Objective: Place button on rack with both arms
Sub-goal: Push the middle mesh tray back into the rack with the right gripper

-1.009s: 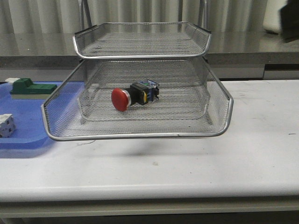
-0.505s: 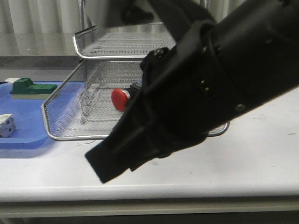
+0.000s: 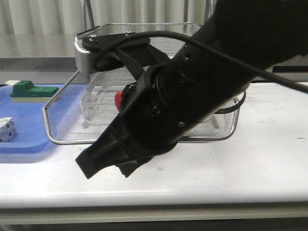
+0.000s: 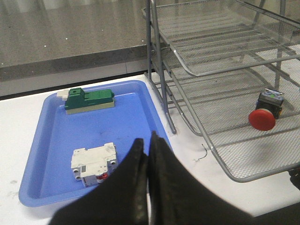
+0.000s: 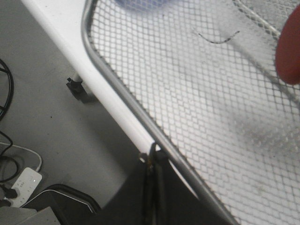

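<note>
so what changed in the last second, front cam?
A black arm swung in from the right, now blocking most of the rack. Nothing grabbed or released. The button is in the pulled-out tier as before; blue tray and blocks unmoved.

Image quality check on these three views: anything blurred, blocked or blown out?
Front view: a dark arm close to the lens fills the middle and hides most of the rack and the button. Left wrist view: sharp and evenly lit, button crisp. Right wrist view: soft focus, mesh smeared, red head a blur at the frame's edge.
</note>
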Controlling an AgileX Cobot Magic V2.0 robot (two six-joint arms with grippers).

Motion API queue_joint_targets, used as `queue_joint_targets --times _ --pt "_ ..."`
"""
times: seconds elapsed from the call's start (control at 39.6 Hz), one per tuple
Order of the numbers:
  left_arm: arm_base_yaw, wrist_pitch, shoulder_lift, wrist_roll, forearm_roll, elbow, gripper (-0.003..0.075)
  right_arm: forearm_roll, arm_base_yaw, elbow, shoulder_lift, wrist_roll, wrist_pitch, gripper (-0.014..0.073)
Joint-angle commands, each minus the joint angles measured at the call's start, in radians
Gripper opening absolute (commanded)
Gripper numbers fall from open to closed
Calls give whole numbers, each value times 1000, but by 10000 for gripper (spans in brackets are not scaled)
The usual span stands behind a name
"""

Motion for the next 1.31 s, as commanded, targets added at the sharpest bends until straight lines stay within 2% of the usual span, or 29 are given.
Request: queue_joint_targets --times 0.0,0.28,0.63,0.83,1.29 --pt "3 -81 7 -8 -23 -25 -19 -13 -27 -43 -22 -7 -64 -60" --pt "3 -81 7 -8 -23 -25 -19 -41 -117 -84 -11 -7 -72 -60" --pt "3 -81 7 -8 -23 -25 -19 -88 -227 -255 96 -7 -49 -60" --pt "3 -81 7 -8 -23 -25 -19 -88 -250 -318 145 -7 -33 -60" --pt "3 -81 7 -8 -23 -25 -19 -88 -285 -327 146 -7 -58 -60"
